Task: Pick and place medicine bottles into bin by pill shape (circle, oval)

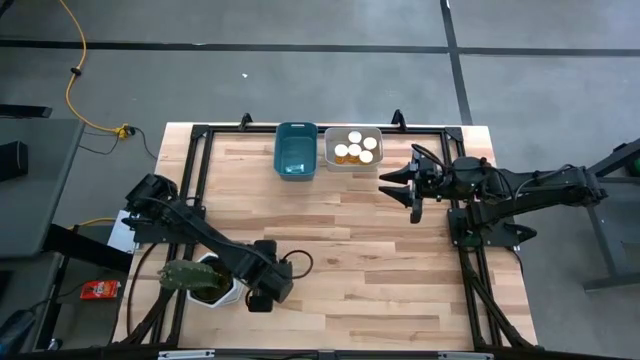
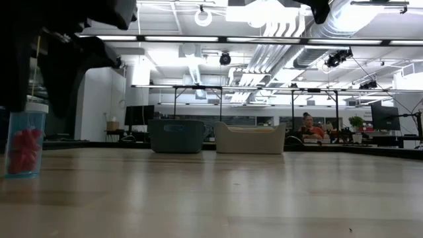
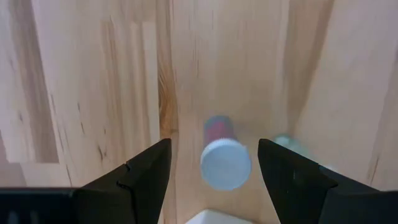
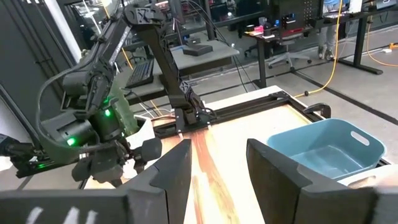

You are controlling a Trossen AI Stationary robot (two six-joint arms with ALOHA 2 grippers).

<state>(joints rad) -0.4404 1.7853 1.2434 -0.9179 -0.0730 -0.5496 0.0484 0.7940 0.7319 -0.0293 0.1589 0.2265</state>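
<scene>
The left arm reaches low across the near-left part of the worktop (image 1: 380,260), elbow bent, its wrist turned down so the left gripper (image 1: 262,296) points at the wood just beside the white plant pot (image 1: 222,292). Its fingers (image 3: 140,171) stand apart, one on each side of a medicine bottle (image 3: 224,158) that stands upright on the boards with its white cap up and red pills inside; the fingers are not touching it, so nothing is held. The right arm stretches in from the right edge, raised above the worktop, its right gripper (image 1: 405,182) partly open and empty, aimed toward the blue bin (image 1: 296,150). Just beside that sits the pale bin (image 1: 354,162), with five white-capped bottles (image 1: 357,147) in it, at the far edge.
</scene>
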